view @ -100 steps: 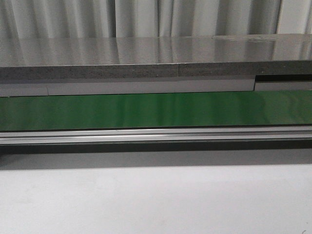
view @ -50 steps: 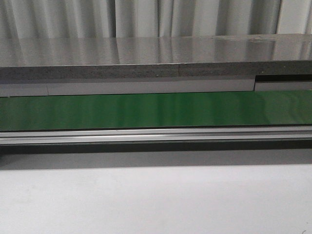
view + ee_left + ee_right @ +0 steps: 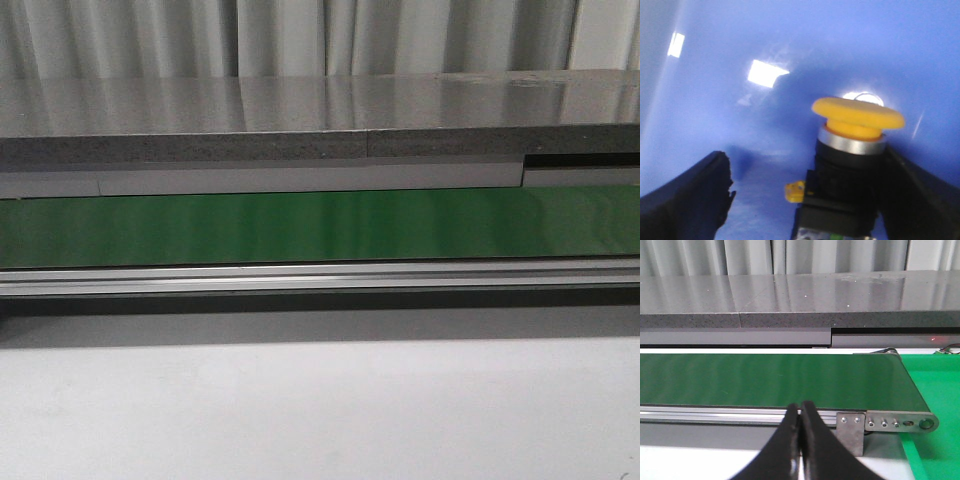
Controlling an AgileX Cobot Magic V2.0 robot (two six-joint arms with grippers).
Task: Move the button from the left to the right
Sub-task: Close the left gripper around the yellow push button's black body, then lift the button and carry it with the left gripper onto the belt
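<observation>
A: Left wrist view gives us the button [image 3: 856,165]: lying on its side on a blue surface [image 3: 790,55], yellow mushroom head toward the top of the picture, black body below. Our left gripper [image 3: 805,195] has its fingers spread wide, one finger [image 3: 687,200] at about eight o'clock of the button and apart from it, the other [image 3: 920,195] right beside the body at four o'clock.

B: So we straddle it to close on the black body next to the head, we judge. Touching on that near side?

A: We cannot tell. Nothing is clamped yet.

B: And the right gripper [image 3: 801,440]?

A: Pressed together, holding nothing, facing the green conveyor belt [image 3: 775,377], probably waiting. The front view shows neither arm nor button.

B: Any writing?

A: None legible; the mark low on the body is cropped.
</observation>
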